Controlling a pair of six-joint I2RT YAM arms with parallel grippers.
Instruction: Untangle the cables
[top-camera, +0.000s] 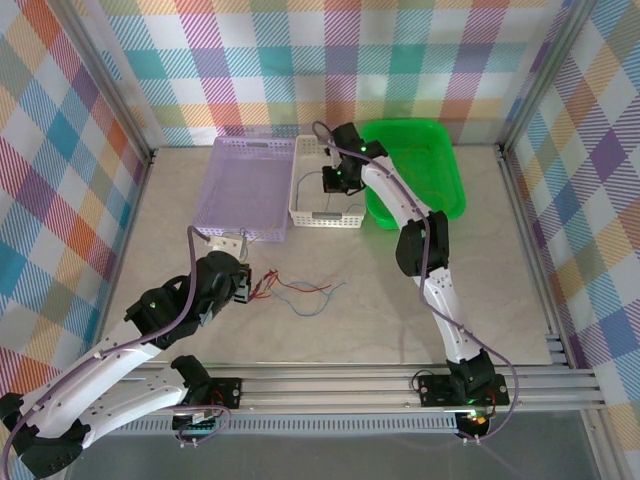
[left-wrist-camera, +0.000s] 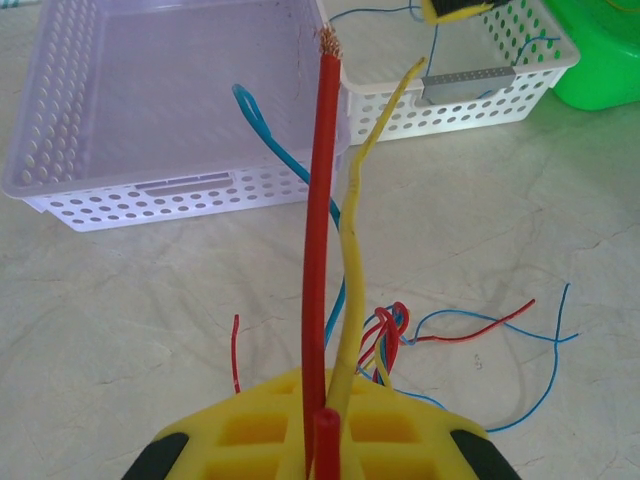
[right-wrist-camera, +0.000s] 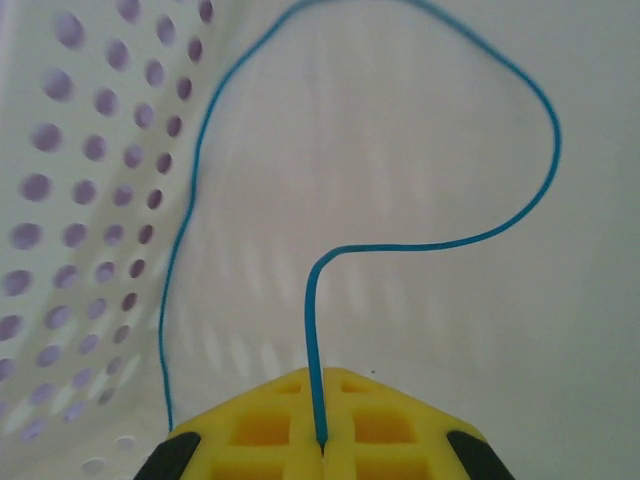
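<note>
The left gripper (left-wrist-camera: 322, 425) is closed tight on 2 of the cables (left-wrist-camera: 392, 325): a red wire (left-wrist-camera: 320, 200) and a yellow wire (left-wrist-camera: 356, 230). Both stand up out of its jaws above the table (left-wrist-camera: 120, 300). The other cables bunch in a small snarl just beyond its fingers, and thin red and blue tails trail off to the right across the tabletop.

The right gripper (right-wrist-camera: 320, 440) is fully closed too. It pinches 1 blue wire (right-wrist-camera: 440, 240), whose free length curls away inside the white basket (right-wrist-camera: 60, 200).

These wires look very light. The 2 held ones seem springy enough to stand on their own, while the thin tails lie limp. Their smooth insulation would likely slide through a loose pinch, and the red wire's tip shows frayed strands that could snag.

The better hold is probably on the insulation close to the snarl, 1 strand at a time, so the pull reaches the crossing rather than only stretching a tail. A hard tug risks cinching the bunch tighter.

The purple basket (left-wrist-camera: 150, 195) sits side by side with the white basket at the far side of the table. The green tub (left-wrist-camera: 600, 70) is on the white basket's other flank.
</note>
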